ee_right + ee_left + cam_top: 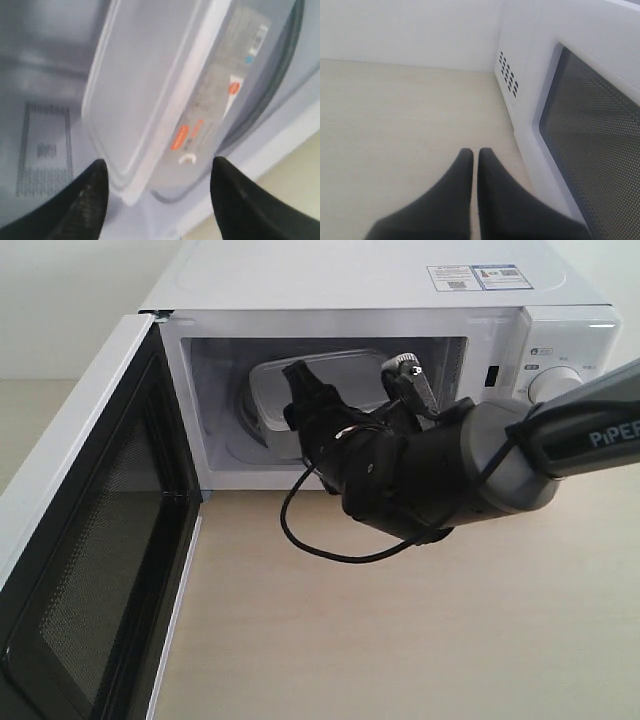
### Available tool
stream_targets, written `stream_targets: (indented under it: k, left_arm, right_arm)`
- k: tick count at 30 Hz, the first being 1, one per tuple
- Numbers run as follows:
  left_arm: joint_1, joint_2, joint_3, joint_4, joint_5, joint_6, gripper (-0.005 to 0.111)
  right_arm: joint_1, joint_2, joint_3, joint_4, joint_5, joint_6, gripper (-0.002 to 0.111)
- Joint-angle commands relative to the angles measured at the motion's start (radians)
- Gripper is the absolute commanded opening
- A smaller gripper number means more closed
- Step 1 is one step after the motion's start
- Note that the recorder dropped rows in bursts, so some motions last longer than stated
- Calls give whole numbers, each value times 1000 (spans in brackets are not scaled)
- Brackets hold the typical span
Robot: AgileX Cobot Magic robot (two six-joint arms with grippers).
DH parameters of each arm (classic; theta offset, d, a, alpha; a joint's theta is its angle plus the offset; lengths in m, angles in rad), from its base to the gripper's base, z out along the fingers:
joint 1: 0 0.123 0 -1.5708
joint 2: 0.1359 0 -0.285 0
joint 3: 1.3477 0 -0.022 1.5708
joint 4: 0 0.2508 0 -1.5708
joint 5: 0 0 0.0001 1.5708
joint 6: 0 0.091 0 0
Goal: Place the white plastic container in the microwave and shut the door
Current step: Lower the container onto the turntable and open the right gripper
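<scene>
Jaws of the right gripper point(348, 370) partly open, gripping nothing; its fingertips point(95, 175) sit just inside the mouth of the microwave point(350, 280), and its arm reaches in from the front of the microwave, on the side with the knob point(555, 385); a black cable point(300, 535) loops below the wrist.

White container point(268, 398) is inside the microwave, on the glass turntable point(295, 50), just beyond the fingertips; lid is on; the side with the red-and-white label point(180, 137) faces the microwave's opening.

Door point(80, 540) is swung fully open on the microwave's hinge side, with its black mesh inner face showing.

Jaws of the left gripper point(475, 152) pressed together, empty; it hangs over the bench point(395, 125) near the microwave's vented side wall point(507, 75), on the far side of the open door from the cavity; door window fills the view beside it.
</scene>
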Motion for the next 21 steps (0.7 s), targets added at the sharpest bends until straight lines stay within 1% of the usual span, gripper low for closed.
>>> stream_targets:
  k: [1,5,8,11,12,13,14,16,18,19,21]
  left_arm:
    - [-5,-3,4,-7,1,4,4]
    - [-5,-3,4,-7,1,4,4]
    - [-5,-3,4,-7,1,4,4]
    - [-5,-3,4,-7,1,4,4]
    - [-5,-3,4,-7,1,4,4]
    - [-5,-3,4,-7,1,4,4]
    - [-5,-3,4,-7,1,4,4]
    - [-5,-3,4,-7,1,4,4]
    - [-5,-3,4,-7,1,4,4]
    - [-5,-3,4,-7,1,4,4]
    - [-5,-3,4,-7,1,4,4]
  right_arm:
    - [2,-59,-4,-19,80,-219,58]
    - [2,-113,-4,-19,174,-474,58]
    - [2,-144,-4,-19,263,-629,58]
    - [2,-158,-4,-21,403,-695,57]
    - [2,-158,-4,-23,469,-711,55]
    - [2,-158,-4,-25,531,-737,52]
    - [2,-158,-4,-25,585,-765,45]
    - [2,-158,-4,-25,652,-817,29]
    - [2,-158,-4,-25,692,-874,5]
    - [2,-158,-4,-25,703,-896,0]
    - [2,-158,-4,-27,715,-960,0]
